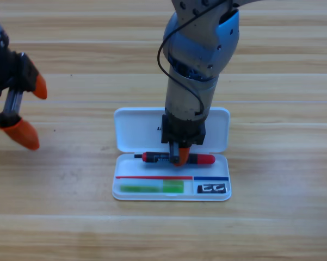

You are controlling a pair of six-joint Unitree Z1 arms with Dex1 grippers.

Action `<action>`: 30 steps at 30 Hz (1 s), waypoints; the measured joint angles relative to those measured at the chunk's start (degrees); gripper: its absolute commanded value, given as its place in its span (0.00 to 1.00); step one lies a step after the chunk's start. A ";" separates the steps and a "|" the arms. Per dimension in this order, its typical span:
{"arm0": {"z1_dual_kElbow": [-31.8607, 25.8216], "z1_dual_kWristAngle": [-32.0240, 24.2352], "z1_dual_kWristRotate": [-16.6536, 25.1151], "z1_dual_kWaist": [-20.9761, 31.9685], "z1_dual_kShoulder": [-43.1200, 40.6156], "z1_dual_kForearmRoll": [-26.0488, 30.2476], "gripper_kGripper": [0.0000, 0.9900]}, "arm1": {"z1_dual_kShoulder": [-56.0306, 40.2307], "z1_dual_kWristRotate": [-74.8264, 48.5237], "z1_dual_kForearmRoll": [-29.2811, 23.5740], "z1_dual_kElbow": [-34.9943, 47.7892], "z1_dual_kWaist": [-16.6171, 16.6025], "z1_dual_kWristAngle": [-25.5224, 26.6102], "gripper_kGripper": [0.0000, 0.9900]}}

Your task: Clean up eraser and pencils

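Note:
The open white case (pixel 131 126) lies mid-table, lid up and tray toward the front. The light green pencil (pixel 151 187) lies in the tray's front left slot. Beside it, the dark eraser (pixel 211 188) sits in the front right slot. The black pencil with red ends (pixel 205 159) lies crosswise along the tray's back part. My right gripper (pixel 181 156) comes straight down from the top and is shut on this pencil's middle, with one orange jaw showing in front of it. My left gripper (pixel 28 111) waits open at the left edge, holding nothing.
The right arm's grey body (pixel 198 54) stands over the case's lid and hides part of it. Bare wooden table (pixel 277 228) surrounds the case on all sides.

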 measured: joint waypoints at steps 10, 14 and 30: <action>-1.09 -0.01 0.16 1.85 2.03 -0.35 1.00 | -1.60 0.16 -0.10 3.65 -0.05 0.97 0.98; -1.30 -0.06 0.62 2.56 2.08 -0.35 1.00 | -6.94 0.25 -0.06 9.47 0.63 3.97 1.00; -16.40 -7.44 0.97 7.84 8.11 -1.83 0.85 | -40.71 7.02 -14.22 34.13 1.76 22.63 1.00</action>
